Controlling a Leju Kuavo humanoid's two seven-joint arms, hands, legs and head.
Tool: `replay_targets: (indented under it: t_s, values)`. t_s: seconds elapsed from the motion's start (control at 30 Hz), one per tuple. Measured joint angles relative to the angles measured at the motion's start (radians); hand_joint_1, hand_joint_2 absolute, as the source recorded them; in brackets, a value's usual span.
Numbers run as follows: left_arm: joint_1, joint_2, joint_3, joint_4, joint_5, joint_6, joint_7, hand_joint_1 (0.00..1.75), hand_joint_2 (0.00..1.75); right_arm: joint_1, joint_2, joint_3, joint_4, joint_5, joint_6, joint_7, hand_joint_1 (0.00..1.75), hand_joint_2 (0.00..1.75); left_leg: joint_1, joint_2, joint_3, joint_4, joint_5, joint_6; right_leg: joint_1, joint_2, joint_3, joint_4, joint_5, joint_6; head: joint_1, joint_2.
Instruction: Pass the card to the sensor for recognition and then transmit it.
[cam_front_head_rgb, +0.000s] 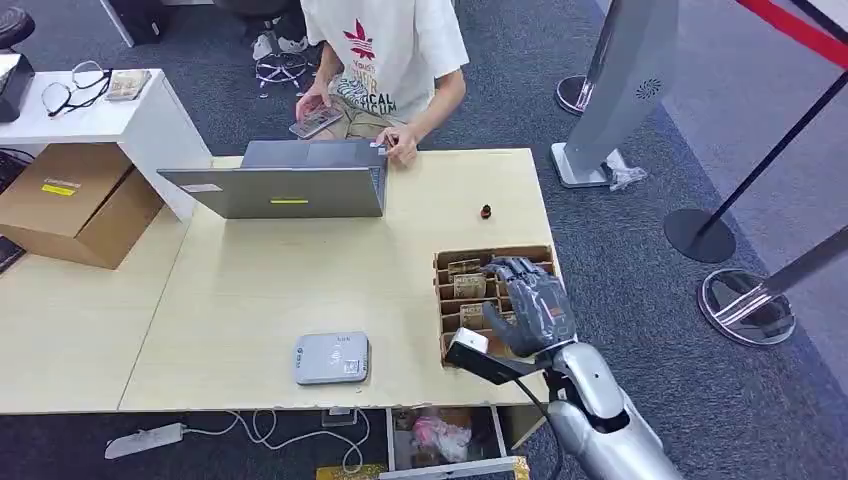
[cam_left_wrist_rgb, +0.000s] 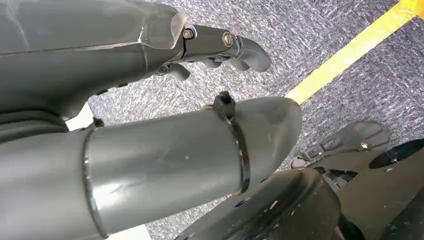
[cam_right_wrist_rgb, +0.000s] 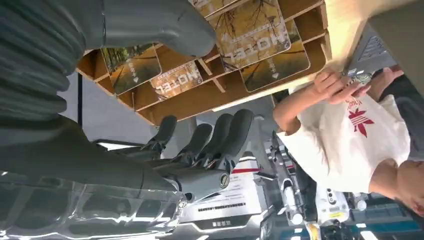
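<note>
Fingers apart above card rack

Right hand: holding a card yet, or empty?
Empty. The right hand hovers open over the card box; its fingers are spread, and the cards sit in their slots.

1 laptop; 1 sensor; 1 card rack; 1 cardboard box

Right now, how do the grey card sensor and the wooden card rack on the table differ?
The card sensor is a flat, closed grey slab lying near the table's front edge; the card rack is an open brown wooden box of slots near the right edge. The sensor has nothing on it, while the rack holds cards printed HOTEL. The right hand hovers over the rack, not the sensor. Both rest on the same light table.
</note>
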Motion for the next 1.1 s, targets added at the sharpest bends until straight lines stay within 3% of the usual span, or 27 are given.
replay_targets:
  t_s: [0.17,0.3,0.37,0.5,0.83,0.87,1.1]
  values:
    - [0.000,0.000,0.000,0.000,0.000,0.000,0.000,0.00,0.00,-0.013,0.000,0.013,0.015,-0.003,0.008,-0.002,0.73,1.75,0.000,0.000,0.000,0.000,0.000,0.000,0.000,0.000,0.000,0.000,0.000,0.000,0.000,0.000]
    - [0.000,0.000,0.000,0.000,0.000,0.000,0.000,0.00,0.00,-0.020,0.000,0.019,0.026,-0.005,0.009,-0.003,0.82,1.75,0.000,0.000,0.000,0.000,0.000,0.000,0.000,0.000,0.000,0.000,0.000,0.000,0.000,0.000]
    - [0.000,0.000,0.000,0.000,0.000,0.000,0.000,0.00,0.00,-0.023,0.000,0.024,0.032,-0.005,0.010,-0.003,0.75,1.75,0.000,0.000,0.000,0.000,0.000,0.000,0.000,0.000,0.000,0.000,0.000,0.000,0.000,0.000]
    - [0.000,0.000,0.000,0.000,-0.001,-0.006,0.000,0.00,0.00,-0.034,0.000,0.037,0.050,-0.018,0.023,-0.007,0.87,1.75,0.000,0.000,0.000,0.000,0.000,0.000,0.000,0.000,0.000,0.000,0.000,0.000,0.000,0.000]
    - [0.000,0.000,0.000,0.000,0.000,-0.010,0.000,0.00,0.00,-0.061,0.000,0.063,0.096,-0.032,0.029,-0.016,0.94,1.75,0.000,0.000,0.000,0.000,0.000,0.000,0.000,0.000,0.000,0.000,0.000,0.000,0.000,0.000]
    - [0.000,0.000,0.000,0.000,0.000,-0.010,0.000,0.00,0.00,-0.063,0.000,0.064,0.099,-0.032,0.029,-0.016,1.03,1.75,0.000,0.000,0.000,0.000,0.000,0.000,0.000,0.000,0.000,0.000,0.000,0.000,0.000,0.000]
    - [0.000,0.000,0.000,0.000,0.000,-0.010,0.000,0.00,0.00,-0.065,0.000,0.070,0.110,-0.035,0.034,-0.016,1.05,1.75,0.000,0.000,0.000,0.000,0.000,0.000,0.000,0.000,0.000,0.000,0.000,0.000,0.000,0.000]
